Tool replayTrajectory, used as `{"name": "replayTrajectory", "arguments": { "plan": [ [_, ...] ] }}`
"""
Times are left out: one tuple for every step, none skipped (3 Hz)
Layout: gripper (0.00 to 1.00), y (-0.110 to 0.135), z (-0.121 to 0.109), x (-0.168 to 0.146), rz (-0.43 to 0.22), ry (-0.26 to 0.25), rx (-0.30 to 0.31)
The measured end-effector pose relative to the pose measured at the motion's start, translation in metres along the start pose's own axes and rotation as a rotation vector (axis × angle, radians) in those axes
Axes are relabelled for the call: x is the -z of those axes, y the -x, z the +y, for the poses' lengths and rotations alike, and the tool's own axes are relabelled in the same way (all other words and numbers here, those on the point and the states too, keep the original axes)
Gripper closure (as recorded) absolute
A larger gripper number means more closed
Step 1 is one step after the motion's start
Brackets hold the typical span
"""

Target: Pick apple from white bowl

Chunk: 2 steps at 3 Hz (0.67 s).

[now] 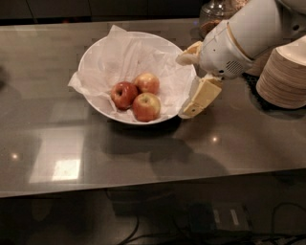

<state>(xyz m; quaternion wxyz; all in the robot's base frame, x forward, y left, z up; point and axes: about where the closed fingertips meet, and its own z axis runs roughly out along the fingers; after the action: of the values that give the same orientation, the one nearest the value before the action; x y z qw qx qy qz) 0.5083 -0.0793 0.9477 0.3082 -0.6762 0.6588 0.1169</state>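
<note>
The white bowl (159, 40), lined with crumpled white tissue, sits left of centre on the grey counter. Three red-yellow apples lie together in its near half: one on the left (124, 94), one behind (147, 82) and one in front (146, 106). My gripper (183, 87) hangs at the bowl's right rim. It is open, with one cream finger (189, 54) over the rim's far side and the other finger (199, 97) just outside the near-right edge. Nothing is between them. The apples are a short way left of the fingertips.
A stack of beige paper bowls (285, 72) stands at the right edge, partly behind my white arm (248, 33). A glass jar (216, 14) sits at the back of the counter. The counter's front edge (153, 184) runs below the bowl.
</note>
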Motion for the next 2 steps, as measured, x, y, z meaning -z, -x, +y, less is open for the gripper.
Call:
{"name": "replayTrajectory", "arguments": {
  "plan": [
    [0.32, 0.009, -0.005, -0.014, -0.014, 0.013, 0.026],
    [0.34, 0.016, -0.012, -0.024, -0.023, 0.022, 0.052]
  ]
}}
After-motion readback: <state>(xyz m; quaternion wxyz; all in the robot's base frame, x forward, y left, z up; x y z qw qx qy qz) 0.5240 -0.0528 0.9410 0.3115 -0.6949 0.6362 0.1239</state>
